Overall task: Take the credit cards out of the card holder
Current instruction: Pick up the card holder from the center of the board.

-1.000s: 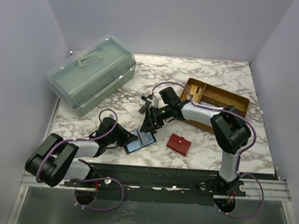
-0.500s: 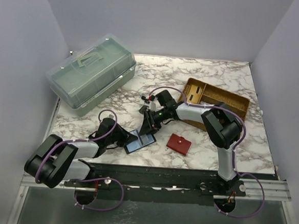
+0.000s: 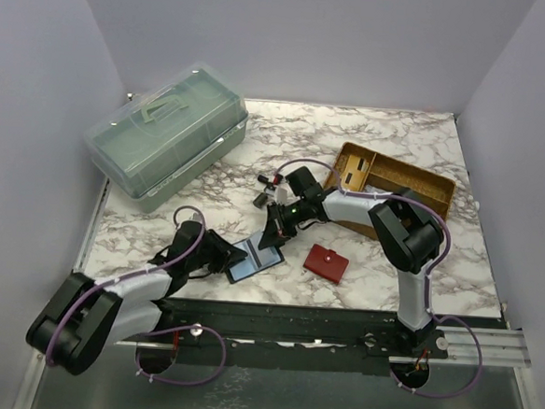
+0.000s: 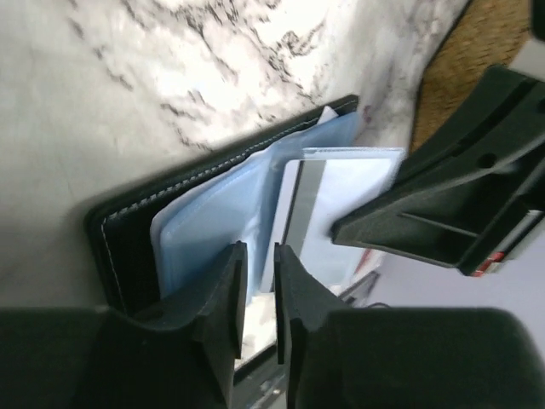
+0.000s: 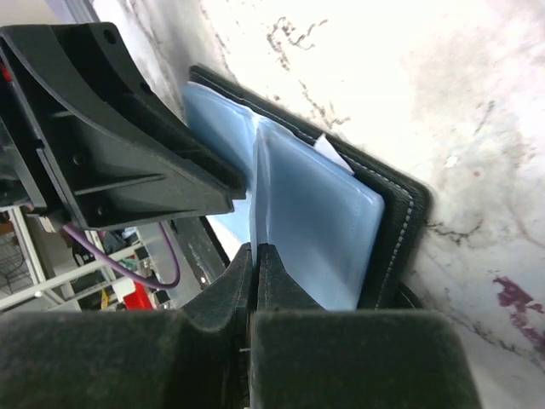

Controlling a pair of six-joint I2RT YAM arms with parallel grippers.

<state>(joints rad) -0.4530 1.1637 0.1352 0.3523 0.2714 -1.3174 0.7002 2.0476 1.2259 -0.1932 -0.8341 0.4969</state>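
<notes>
The black card holder (image 3: pixel 253 261) lies open on the marble counter (image 3: pixel 380 137), close to the near edge and between the two arms, with its light blue plastic sleeves fanned upward. From the left, the left end effector (image 3: pixel 224 257) comes in low. Its wrist view shows the fingers (image 4: pixel 223 294) drawn to a narrow slit with the edge of a blue sleeve leaf between them, and it is opening to let go of the sleeves. The right end effector (image 3: pixel 275 235) reaches down onto the holder's far side. In its own camera the two fingers (image 5: pixel 234 281) are pressed almost together on a thin, pale blue sheet that stands on edge. The left wrist view shows a pale credit card (image 4: pixel 345 200) with a dark stripe along one side. The card is raised out of the sleeves but sits over the holder, and the right end effector's dark finger is at its far edge. Just right of the holder lies a closed red wallet (image 3: pixel 326 263), apart from it. Beyond that sits a tan divided tray (image 3: pixel 437 190), and a translucent green lidded box (image 3: pixel 165 133) stands at the far left.
</notes>
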